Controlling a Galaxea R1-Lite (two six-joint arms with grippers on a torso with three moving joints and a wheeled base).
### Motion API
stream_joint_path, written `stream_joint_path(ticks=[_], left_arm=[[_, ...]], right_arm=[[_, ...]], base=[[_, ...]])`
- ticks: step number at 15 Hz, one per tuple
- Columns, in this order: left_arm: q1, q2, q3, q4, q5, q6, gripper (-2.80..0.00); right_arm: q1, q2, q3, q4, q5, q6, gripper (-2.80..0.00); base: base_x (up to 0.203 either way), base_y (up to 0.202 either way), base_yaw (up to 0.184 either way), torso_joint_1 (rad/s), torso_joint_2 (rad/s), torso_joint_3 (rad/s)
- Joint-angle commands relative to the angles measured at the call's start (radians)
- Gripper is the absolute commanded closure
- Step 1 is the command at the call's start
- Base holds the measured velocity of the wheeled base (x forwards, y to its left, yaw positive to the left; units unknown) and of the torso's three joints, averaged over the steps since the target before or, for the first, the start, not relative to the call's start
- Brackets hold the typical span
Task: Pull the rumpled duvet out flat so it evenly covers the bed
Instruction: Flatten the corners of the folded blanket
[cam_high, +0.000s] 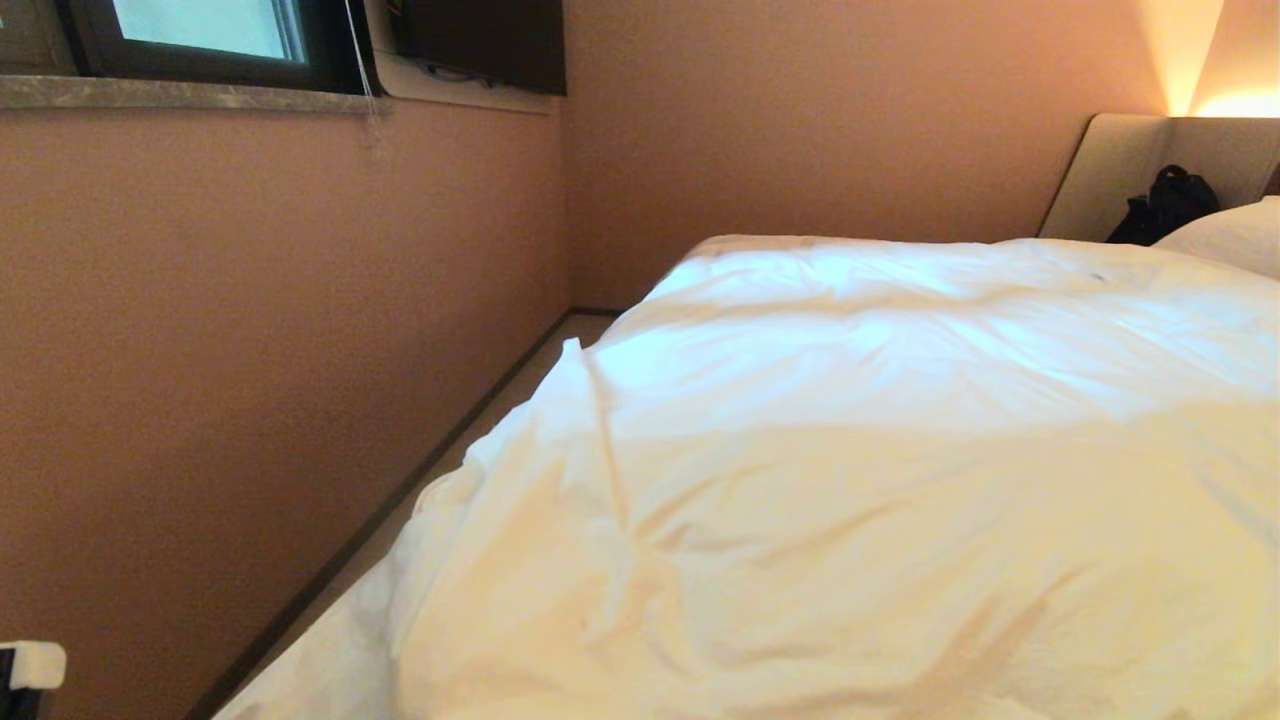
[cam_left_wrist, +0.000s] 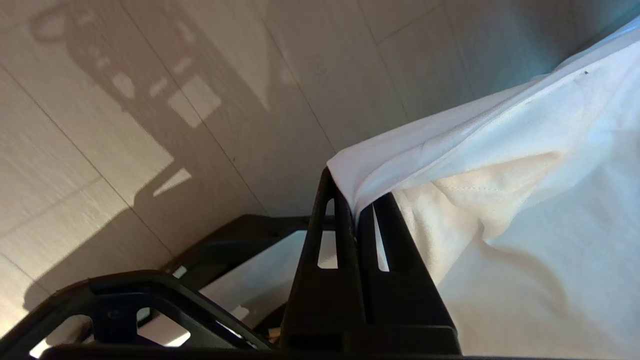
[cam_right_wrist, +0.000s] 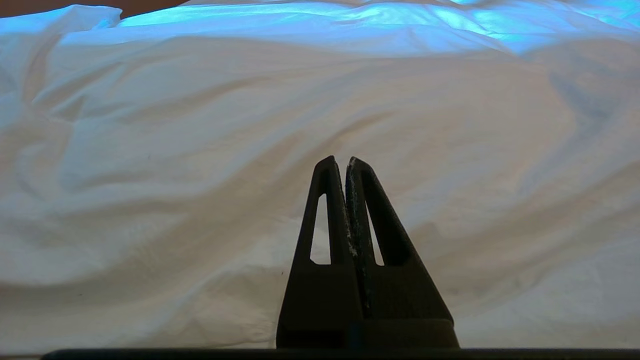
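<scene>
Left pincer (cam_left_wrist: 356, 200) pinches the puffy, wrinkled white duvet's (cam_left_wrist: 525, 200) edge; right pincer (cam_right_wrist: 345, 162) pressed together, empty.

It was a bedroom, likely a hotel room: a bed (cam_high: 1120, 170) with a padded headboard, white duvet (cam_high: 850, 450) and pillow (cam_high: 1235, 235), warm lamp glow, wall-mounted television (cam_high: 480, 40), window (cam_high: 200, 35).
</scene>
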Motion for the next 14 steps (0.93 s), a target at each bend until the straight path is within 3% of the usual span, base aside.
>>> stream_joint_path(ticks=[1,7,12,14], left_arm=[[0.035,0.041,-0.007,-0.002,-0.016,-0.004,0.00],[0.144,0.164,-0.044,-0.022,-0.044,0.001,0.00],[0.256,0.421,0.001,-0.320,-0.045,0.036,0.00],[0.270,0.447,0.025,-0.346,-0.042,0.042,0.00]], right_arm=[[0.000,0.000,0.000,0.000,0.000,0.000,0.00],[0.000,0.000,0.000,0.000,0.000,0.000,0.00],[0.000,0.000,0.000,0.000,0.000,0.000,0.00],[0.000,0.000,0.000,0.000,0.000,0.000,0.00]], base=[[0.000,0.000,0.000,0.000,0.00,0.000],[0.000,0.000,0.000,0.000,0.00,0.000],[0.000,0.000,0.000,0.000,0.00,0.000],[0.000,0.000,0.000,0.000,0.00,0.000]])
